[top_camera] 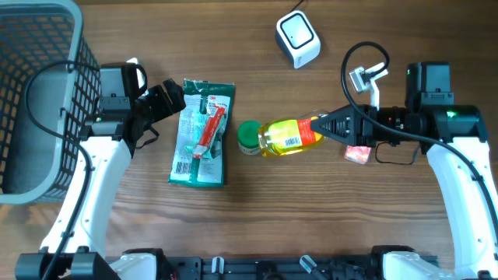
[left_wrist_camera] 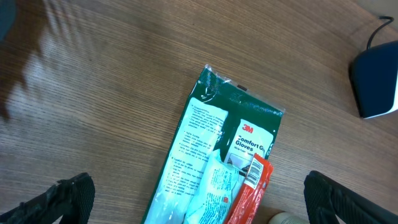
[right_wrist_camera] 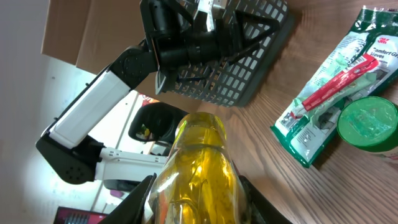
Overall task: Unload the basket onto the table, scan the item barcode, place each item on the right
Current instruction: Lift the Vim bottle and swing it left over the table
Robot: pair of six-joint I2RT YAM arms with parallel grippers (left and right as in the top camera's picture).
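While the right gripper [top_camera: 317, 124] is clenched on one end of the yellow bottle [top_camera: 288, 134], the bottle hangs sideways on the robot's side of the scanner [top_camera: 298, 37], well apart from it and almost straight toward the robot from it. The gripper's fingers [right_wrist_camera: 140, 200] press one on each flank, and the rest of the bottle sticks out past the fingertips, toward the left arm's side of the scanner. Seen from overhead, a white barcode label [top_camera: 292, 142] shows on the bottle's upper face, turned up rather than toward the scanner. The bottle hangs well above the table [top_camera: 257, 225]. A green lid [top_camera: 249, 136] sits just beyond the bottle's free end, farther from the scanner on the left arm's side. It stands just clear of the edge of a glove packet [top_camera: 201, 132], which lies flat farther out the same way. A small red packet [top_camera: 358, 153] lies below the right arm, on the robot's side of the scanner and toward the right arm. The left gripper [top_camera: 170, 96] is released, its jaws spread wide and grasping nothing, just beside the glove packet's corner nearest the scanner's row. The basket [top_camera: 39, 101] stands farthest from the scanner, at the left arm's edge.
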